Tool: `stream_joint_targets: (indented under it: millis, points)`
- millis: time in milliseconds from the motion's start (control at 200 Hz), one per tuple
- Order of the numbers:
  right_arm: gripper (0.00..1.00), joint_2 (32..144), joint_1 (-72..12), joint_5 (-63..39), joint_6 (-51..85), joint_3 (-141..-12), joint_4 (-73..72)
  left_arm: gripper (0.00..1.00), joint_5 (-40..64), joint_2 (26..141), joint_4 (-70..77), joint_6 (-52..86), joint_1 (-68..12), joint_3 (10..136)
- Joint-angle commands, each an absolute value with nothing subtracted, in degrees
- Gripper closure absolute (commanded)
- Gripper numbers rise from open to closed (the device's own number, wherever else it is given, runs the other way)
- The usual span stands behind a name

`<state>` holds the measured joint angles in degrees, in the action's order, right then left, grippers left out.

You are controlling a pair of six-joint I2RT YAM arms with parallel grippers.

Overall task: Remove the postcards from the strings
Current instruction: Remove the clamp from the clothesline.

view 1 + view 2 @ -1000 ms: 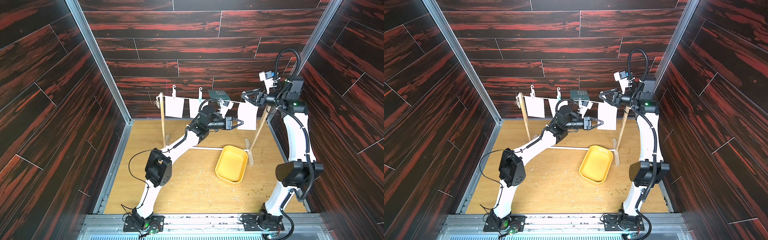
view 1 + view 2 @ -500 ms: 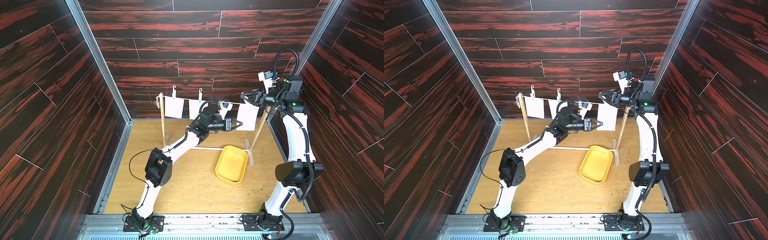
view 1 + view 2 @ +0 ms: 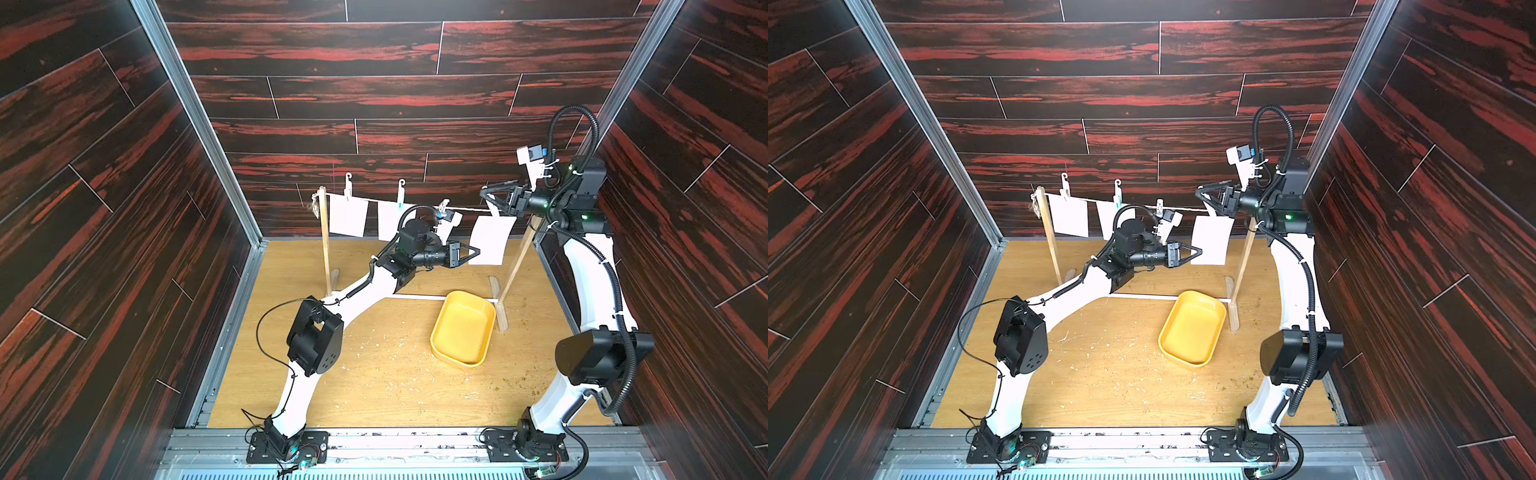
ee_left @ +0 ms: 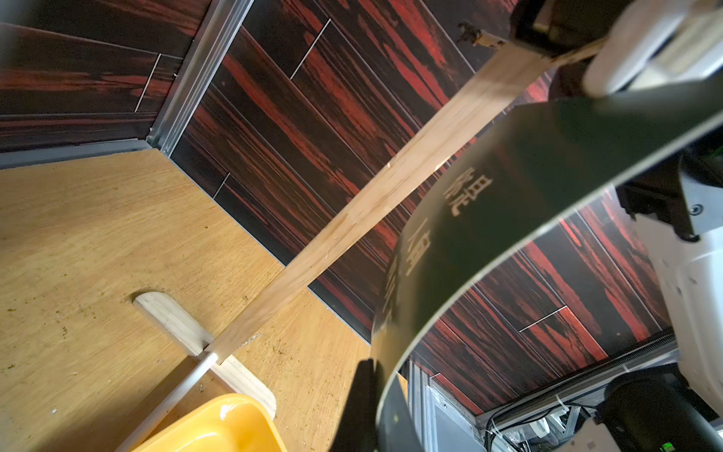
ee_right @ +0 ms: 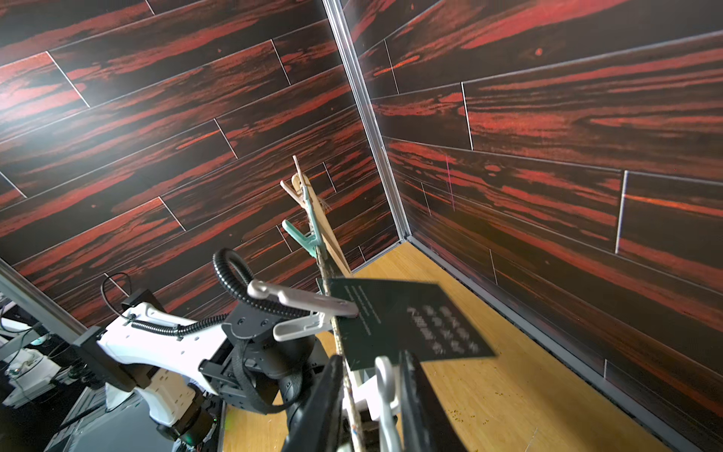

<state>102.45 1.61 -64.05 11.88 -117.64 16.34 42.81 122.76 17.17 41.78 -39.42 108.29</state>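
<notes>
Up at 1 o'clock, the left gripper (image 3: pixel 478 251) is clamping tight on the 7 o'clock corner of the rightmost white rectangular paper postcard (image 3: pixel 492 239), bowing it. The right gripper (image 3: pixel 484 194) is squeezing, jaws part open, a small white plastic clothespin (image 5: pixel 385 385) on the thin whitish twine string (image 3: pixel 469 209) above that card. More white postcards (image 3: pixel 348 216) are hanging along it toward 11 o'clock. A yellow oblong plastic tray (image 3: pixel 463 328) is sitting at 3 o'clock.

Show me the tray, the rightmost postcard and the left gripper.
Tray (image 3: pixel 463 328) in a top view, bare floor.
Rightmost postcard (image 3: pixel 492 237) in a top view, middle.
Left gripper (image 3: pixel 478 251) in a top view, between fingertips.
</notes>
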Motion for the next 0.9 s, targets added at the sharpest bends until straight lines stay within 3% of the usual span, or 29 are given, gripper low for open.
stream_joint_targets:
  millis: [0,897]
  points:
    - [0.74,99.4,1.4,-62.6,14.4,-116.4,12.3,1.00,42.3,118.9,18.2,41.5,-39.1,106.9]
    - [0.78,86.3,1.3,-41.7,27.8,-90.1,-24.7,1.00,42.3,117.7,20.6,42.6,-40.1,102.6]
